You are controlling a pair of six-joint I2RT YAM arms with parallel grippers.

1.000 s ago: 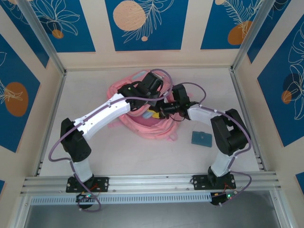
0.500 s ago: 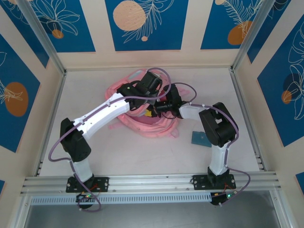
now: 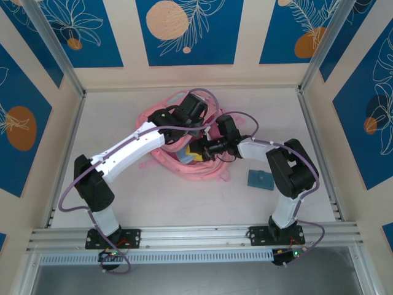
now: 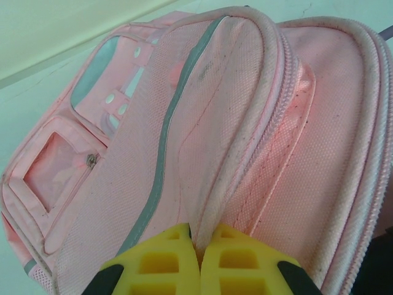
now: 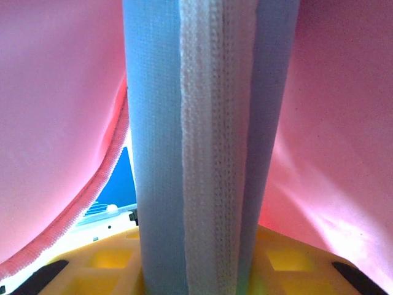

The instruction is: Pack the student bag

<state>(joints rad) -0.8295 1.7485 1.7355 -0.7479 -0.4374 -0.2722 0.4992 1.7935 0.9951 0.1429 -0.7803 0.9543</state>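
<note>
Student bag [image 3: 199, 172] is laid on the bench [image 3: 135, 190] directly under both hands, with its pink fabric bunched around them. The left hand [image 4: 196, 246] is closed, and a piped edge of the bag's opening is pinched between its yellow fingertips. Beyond that hand, the front pockets [image 4: 61, 172] and a grey trim line [image 4: 166, 141] are seen running away from it. The right hand [image 5: 196, 273] is set inside the bag's opening, just beside the left hand. A flat blue item [image 5: 153, 123] with a white ribbed band down its middle is gripped upright between this hand's yellow fingers, with pink lining on either side. A small teal case [image 3: 260, 179] is seen on the bench behind the right hand, beside its forearm, near the bag but not touching it.
</note>
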